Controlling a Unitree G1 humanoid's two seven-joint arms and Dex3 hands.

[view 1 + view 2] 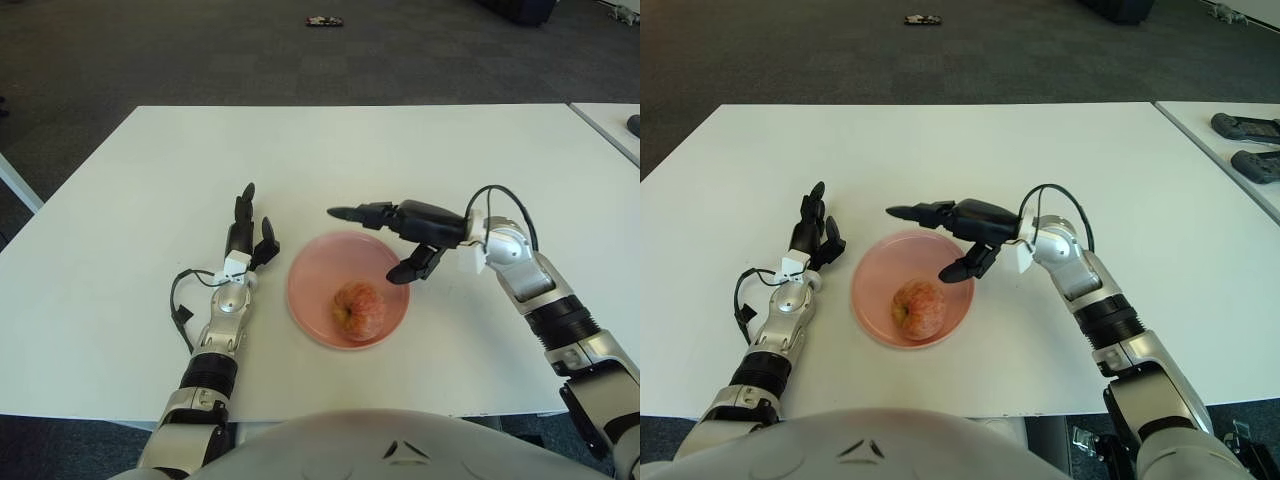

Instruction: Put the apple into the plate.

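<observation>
The right hand (400, 240), fingers spread and holding nothing, hangs over the far right rim of the pink plate (310, 300). The apple (359, 309) sits in the plate toward its near right side, apart from the hand. The left hand (247, 235), fingers extended, shows just left of the plate on the white table (120, 250).

- The apple (359, 308) is red with yellowish patches, round, and sits inside the plate, toward the plate's near right part, its stem dimple facing left.
- The plate (310, 290) is pink, round and shallow, lying flat; the apple is the only thing in it.
</observation>
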